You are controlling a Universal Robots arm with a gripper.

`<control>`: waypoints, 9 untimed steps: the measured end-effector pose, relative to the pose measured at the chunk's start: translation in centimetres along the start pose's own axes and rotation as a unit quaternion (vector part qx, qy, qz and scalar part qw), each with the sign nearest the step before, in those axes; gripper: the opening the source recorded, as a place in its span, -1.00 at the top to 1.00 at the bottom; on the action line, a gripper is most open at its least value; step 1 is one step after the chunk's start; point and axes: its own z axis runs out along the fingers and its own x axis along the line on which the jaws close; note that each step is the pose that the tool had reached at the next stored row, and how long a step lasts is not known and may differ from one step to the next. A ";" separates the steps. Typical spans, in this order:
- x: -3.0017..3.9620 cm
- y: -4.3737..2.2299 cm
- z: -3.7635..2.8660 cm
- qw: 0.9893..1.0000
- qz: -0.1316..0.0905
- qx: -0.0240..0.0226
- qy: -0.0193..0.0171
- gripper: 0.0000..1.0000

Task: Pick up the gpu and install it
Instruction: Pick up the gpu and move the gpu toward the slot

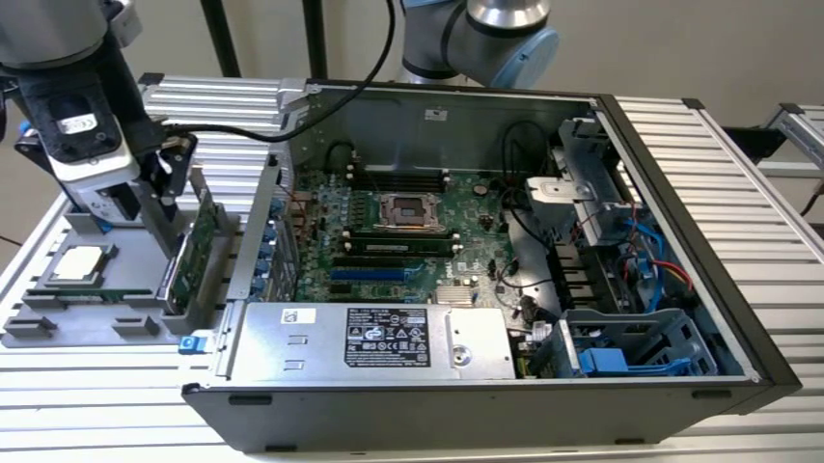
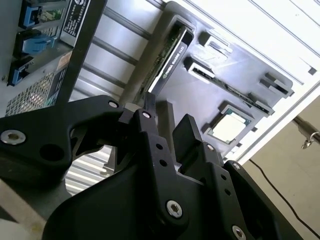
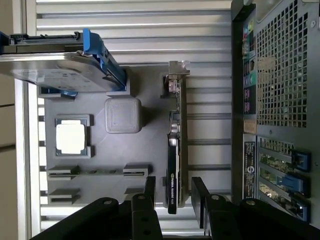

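Hand [image 3: 175, 195] spread, fingers [image 3: 199, 197] on either side of the gpu's [image 3: 176, 145] near end. There's a gap on each side and I'm not pinching it. The gpu stands on edge in a slot of the grey tray [image 3: 150, 150] on the desk [image 3: 125, 30]. Its long axis runs straight away from my hand, bracket at the far end, parallel to the computer case [image 1: 451, 420] wall. It's tight on the case side. The processor chip [image 3: 70, 137] sits well apart on the other side. Above looks open.
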 end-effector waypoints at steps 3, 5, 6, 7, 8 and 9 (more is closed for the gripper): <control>0.00 -0.05 0.10 1.000 0.000 0.000 0.001 -1.00; 0.00 -0.08 0.17 1.000 0.000 0.000 0.001 -1.00; -0.01 -0.10 0.20 1.000 0.000 0.000 0.001 -1.00; -0.01 -0.11 0.24 1.000 0.000 0.000 0.001 -1.00; -0.01 -0.12 0.27 1.000 0.000 0.000 0.001 -1.00; -0.01 -0.13 0.30 1.000 0.000 0.000 0.001 -1.00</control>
